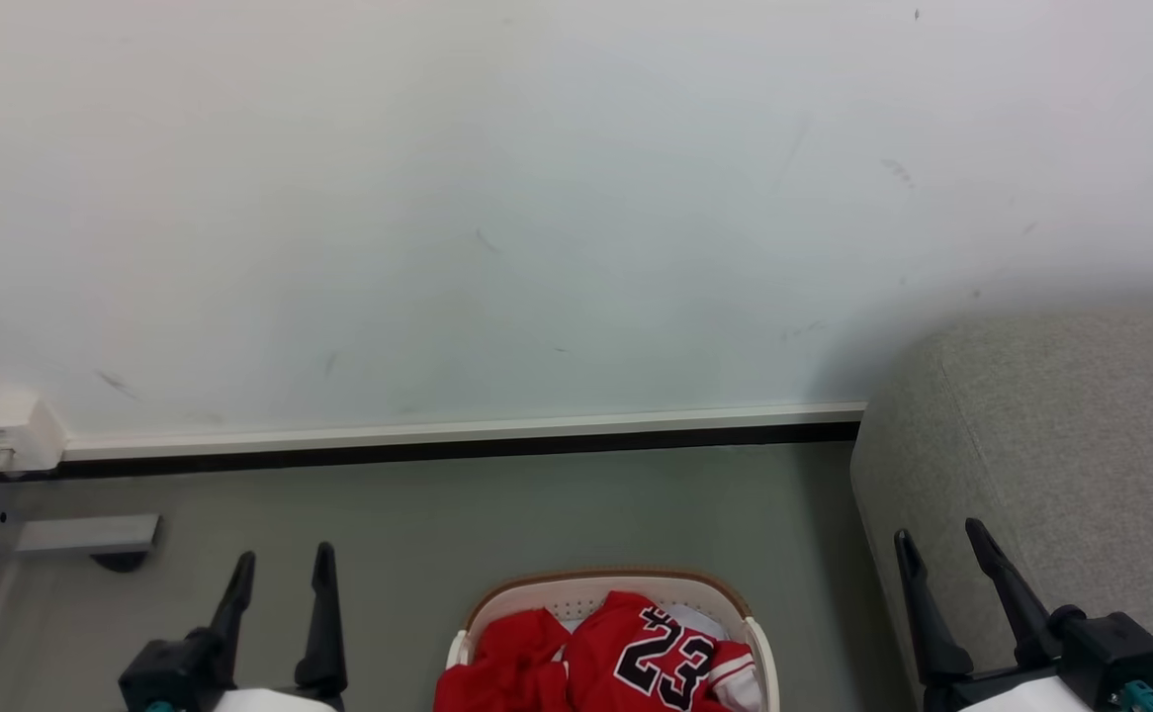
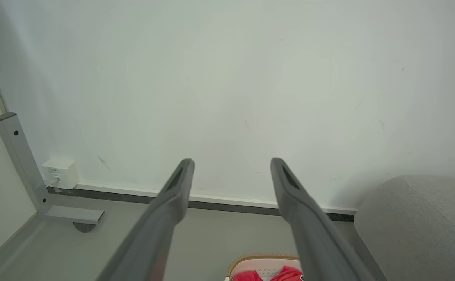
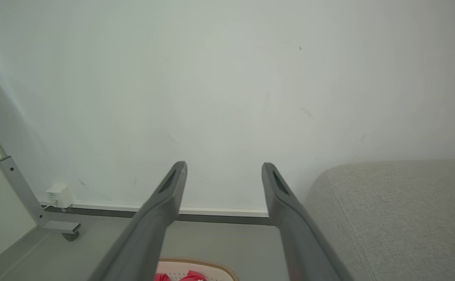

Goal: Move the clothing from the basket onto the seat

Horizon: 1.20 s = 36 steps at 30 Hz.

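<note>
Looking down from the head camera, a bright red basketball jersey [image 1: 636, 658] lies crumpled in an oval cream plastic laundry basket [image 1: 601, 590] at the bottom centre. Its black, white-edged "23" faces up and white striped trim shows at one edge. The basket has a brown rim and small perforations in its wall, and it stands on a smooth grey-green floor [image 1: 497, 504]. A little pale white cloth [image 1: 697, 621] peeks out beneath the jersey at the far right of the basket. To the basket's right rises the rounded corner of a large grey sofa [image 1: 1071, 435], upholstered in coarse woven fabric with a visible seam; a strip of floor separates the two. The left pincer [image 1: 285, 556] hovers at the lower left and the right pincer [image 1: 937, 534] at the lower right, in front of the sofa's side. Each has two long dark tapered fingers spread wide apart with nothing between them, and neither touches the jersey or the basket. Behind everything is a plain pale wall [image 1: 537, 198] with faint scuffs, finished by a white baseboard [image 1: 458, 432] above a dark strip. At the far left a small white box [image 1: 5, 430] with a cable sits on the wall by the baseboard, beside a grey metal frame foot [image 1: 87, 534] resting on a dark caster.
</note>
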{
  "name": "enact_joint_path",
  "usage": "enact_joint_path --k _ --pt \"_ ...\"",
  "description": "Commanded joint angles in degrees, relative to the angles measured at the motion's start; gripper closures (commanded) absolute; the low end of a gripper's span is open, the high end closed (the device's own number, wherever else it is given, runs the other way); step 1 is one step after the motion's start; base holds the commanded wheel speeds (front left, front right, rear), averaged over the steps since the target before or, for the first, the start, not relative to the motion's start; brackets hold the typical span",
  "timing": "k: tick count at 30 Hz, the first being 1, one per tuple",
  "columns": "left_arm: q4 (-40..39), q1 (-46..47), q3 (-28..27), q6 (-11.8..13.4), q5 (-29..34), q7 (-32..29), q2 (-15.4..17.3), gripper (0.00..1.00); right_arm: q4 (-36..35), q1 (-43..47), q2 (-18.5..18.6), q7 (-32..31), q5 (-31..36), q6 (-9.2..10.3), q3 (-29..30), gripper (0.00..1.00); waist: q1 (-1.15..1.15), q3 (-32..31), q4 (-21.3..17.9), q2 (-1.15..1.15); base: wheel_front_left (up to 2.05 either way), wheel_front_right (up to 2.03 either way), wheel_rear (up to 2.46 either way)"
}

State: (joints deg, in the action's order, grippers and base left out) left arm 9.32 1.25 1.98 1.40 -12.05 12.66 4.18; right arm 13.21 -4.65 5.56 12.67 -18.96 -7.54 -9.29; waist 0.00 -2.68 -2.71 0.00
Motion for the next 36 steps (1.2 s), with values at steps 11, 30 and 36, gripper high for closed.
enact_joint_path --k 11,30,36 --pt "-0.4 -0.8 -0.5 -0.3 4.9 1.6 -0.3 0.0 -1.2 -0.3 -0.1 1.6 5.0 0.09 0.3 0.0 0.0 -0.4 -0.4 0.0 0.0 0.0 0.0" --pt "-0.1 -1.4 -1.3 -0.6 9.0 2.5 -0.9 0.0 -1.9 0.1 -0.1 2.5 7.4 0.1 0.0 0.0 0.0 -0.1 -0.9 0.0 0.0 0.0 0.0" --pt "-0.1 -1.1 -1.6 -0.8 8.8 2.5 -1.0 0.0 -2.0 -0.2 -0.2 2.5 7.0 0.1 0.0 0.0 0.0 0.3 -1.2 0.0 0.0 0.0 0.0"
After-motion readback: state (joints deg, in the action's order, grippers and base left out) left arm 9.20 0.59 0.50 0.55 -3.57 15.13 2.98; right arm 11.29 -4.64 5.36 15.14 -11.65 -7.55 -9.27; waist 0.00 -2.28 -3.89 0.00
